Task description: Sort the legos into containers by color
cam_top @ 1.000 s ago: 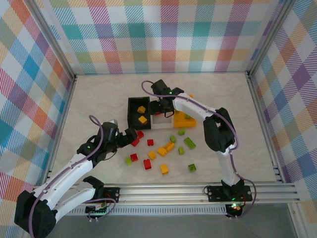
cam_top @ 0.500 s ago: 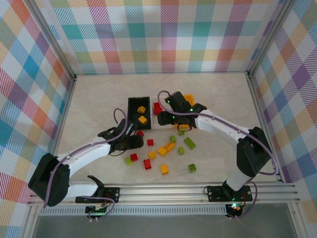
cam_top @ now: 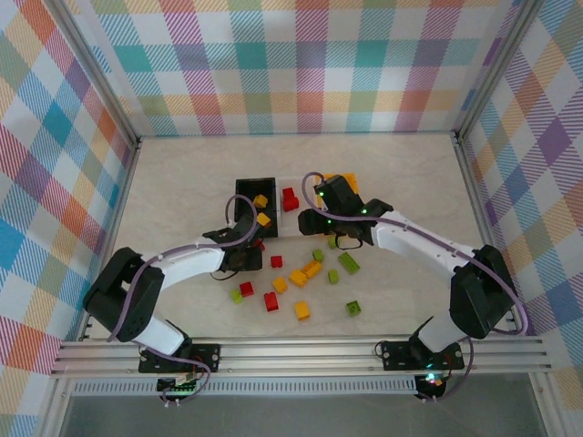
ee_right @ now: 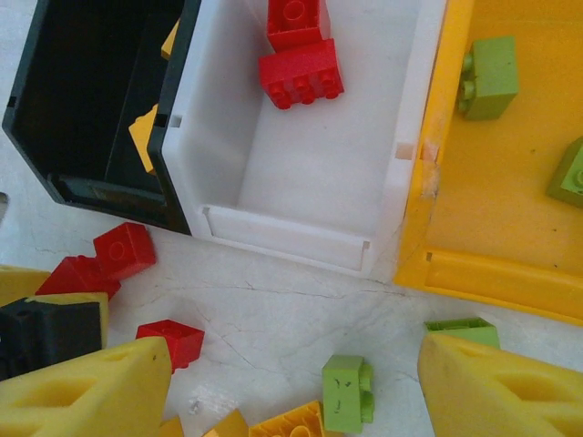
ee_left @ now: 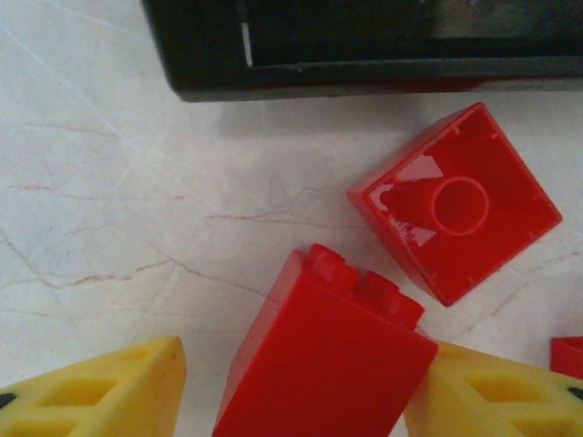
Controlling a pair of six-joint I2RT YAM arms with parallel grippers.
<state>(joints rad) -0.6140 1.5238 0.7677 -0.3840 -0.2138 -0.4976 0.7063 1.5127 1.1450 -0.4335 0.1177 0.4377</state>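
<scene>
Left tool (ee_left: 296, 364) spread around a red brick (ee_left: 319, 373), near a second red brick (ee_left: 455, 214) and the black bin (ee_left: 364, 45). Right tool (ee_right: 291, 350) spread, empty, before the white bin (ee_right: 310, 173).

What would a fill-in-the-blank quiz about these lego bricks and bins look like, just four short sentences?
1. The white bin holds bricks of one color, ___.
2. The green bricks already sorted lie in the ___ bin.
3. The left gripper has its fingers on either side of a ___ brick.
4. The upturned red brick, hollow side up, lies just outside the ___ bin.

Missing words: red; orange; red; black.
</scene>
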